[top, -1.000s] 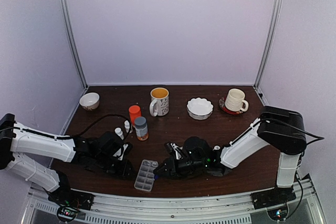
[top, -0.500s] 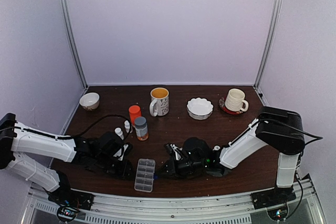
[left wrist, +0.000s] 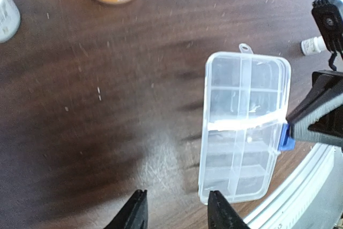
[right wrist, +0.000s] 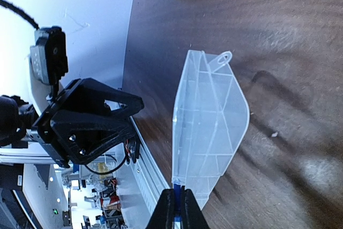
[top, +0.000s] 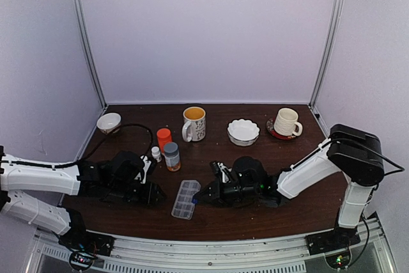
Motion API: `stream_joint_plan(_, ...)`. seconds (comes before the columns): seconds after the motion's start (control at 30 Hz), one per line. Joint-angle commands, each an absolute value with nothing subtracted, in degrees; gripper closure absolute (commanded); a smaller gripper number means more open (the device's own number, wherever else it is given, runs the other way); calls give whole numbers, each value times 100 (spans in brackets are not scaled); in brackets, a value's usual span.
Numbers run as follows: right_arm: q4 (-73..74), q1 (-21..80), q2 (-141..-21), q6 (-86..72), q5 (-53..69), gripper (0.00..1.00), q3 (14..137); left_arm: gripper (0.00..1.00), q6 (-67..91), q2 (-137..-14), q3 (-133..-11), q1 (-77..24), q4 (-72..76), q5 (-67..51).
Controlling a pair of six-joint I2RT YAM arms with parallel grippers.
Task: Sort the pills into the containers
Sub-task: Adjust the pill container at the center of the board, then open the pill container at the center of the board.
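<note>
The clear organizer box [top: 185, 199] with its small containers is held up off the dark table near the front edge, lid down. My right gripper [top: 199, 197] is shut on the blue latch [left wrist: 285, 139] at the box's long side, and the same grip [right wrist: 176, 207] shows in the right wrist view. The box [left wrist: 244, 127] sits just right of my left gripper [left wrist: 177, 215], which stands open over bare wood with nothing between its fingers [left wrist: 135, 215]. The compartments [right wrist: 206, 127] look empty. The pills are out of view; only tiny pale specks dot the wood.
An orange bottle with a grey cap [top: 171, 156], an orange-capped bottle [top: 164, 137] and a small white bottle [top: 156, 153] stand behind the box. Further back are a mug [top: 194, 123], a white bowl [top: 243, 132], a cup on a saucer [top: 286, 123] and a small bowl [top: 108, 122].
The right gripper closed on the box's blue latch. The box then rose off the table, away from the front edge and to the right. The left gripper's jaws widened and drew off the box.
</note>
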State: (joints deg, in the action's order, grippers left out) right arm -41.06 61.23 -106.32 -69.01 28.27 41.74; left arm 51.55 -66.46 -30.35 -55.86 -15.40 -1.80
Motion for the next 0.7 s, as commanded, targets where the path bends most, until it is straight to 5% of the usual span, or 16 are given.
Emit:
stream_joint_plan(0.0, -4105, 5853, -10294, -7089, 2464, 100, 3912, 54, 4833, -6556, -3264, -5590, -1466, 419)
stream_joint_plan(0.2, -4372, 5635, -10183, -7574, 2338, 100, 3790, 31, 4458, -6730, -3304, -5892, -845, 716)
stream_joint_plan(0.3, -4322, 5601, -10212, -7654, 2231, 100, 3843, 4, 4367, -6898, -3260, -6001, -345, 608)
stream_joint_plan(0.67, -4860, 5503, -10566, -8220, 2118, 100, 3823, 2, 3986, -8047, -3551, -6215, 687, 557)
